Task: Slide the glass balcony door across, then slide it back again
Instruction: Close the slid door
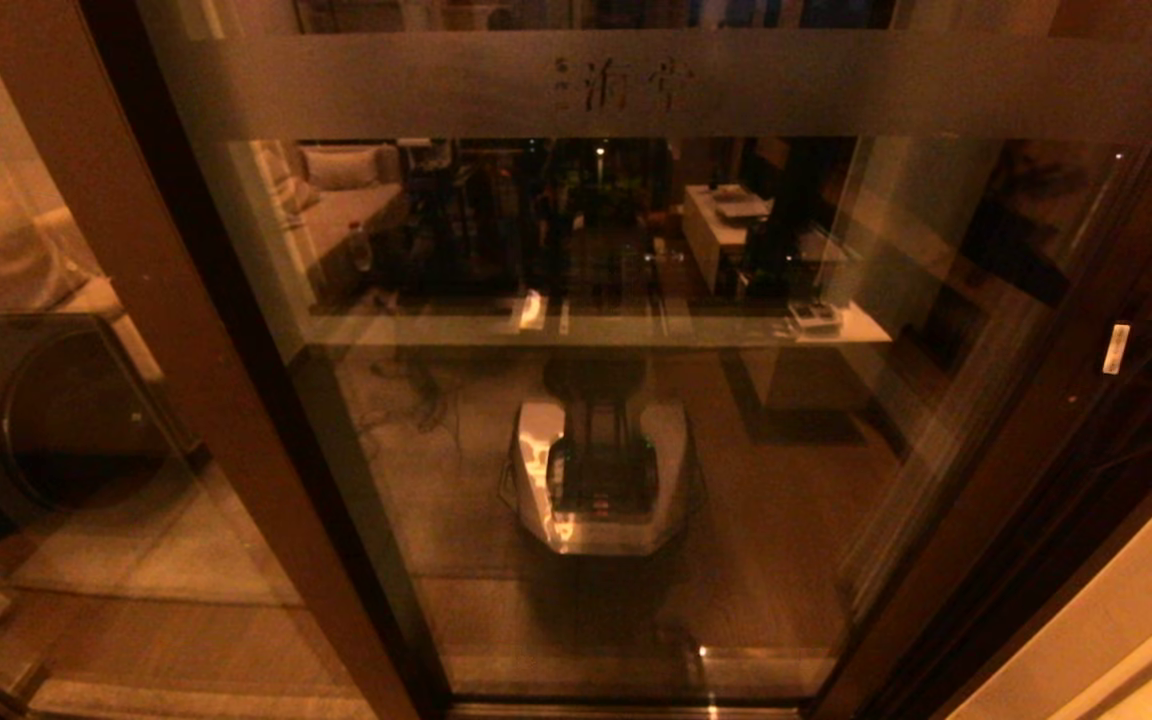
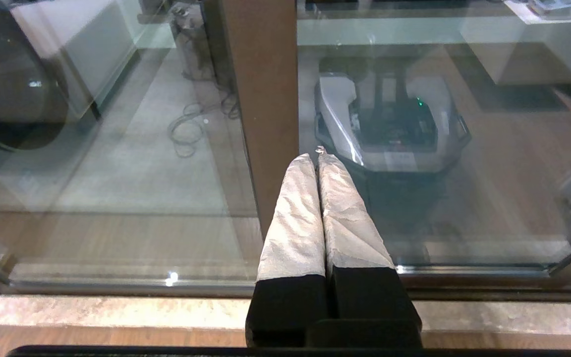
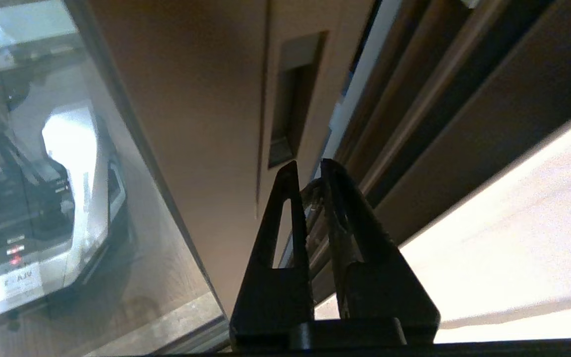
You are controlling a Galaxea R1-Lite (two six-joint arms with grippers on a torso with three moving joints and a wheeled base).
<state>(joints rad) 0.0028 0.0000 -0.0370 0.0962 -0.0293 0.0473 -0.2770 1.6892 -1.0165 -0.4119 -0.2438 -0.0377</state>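
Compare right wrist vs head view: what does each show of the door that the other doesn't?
Only the right wrist view: the recessed handle slot in the door's stile, with the right gripper just short of it, fingers together and holding nothing.

Only the head view: the frosted band with faint characters across the top of the glass, and the narrower panel to the left.

Both: the glass balcony door in its reddish-brown frame, with the robot's own base reflected in the glass.
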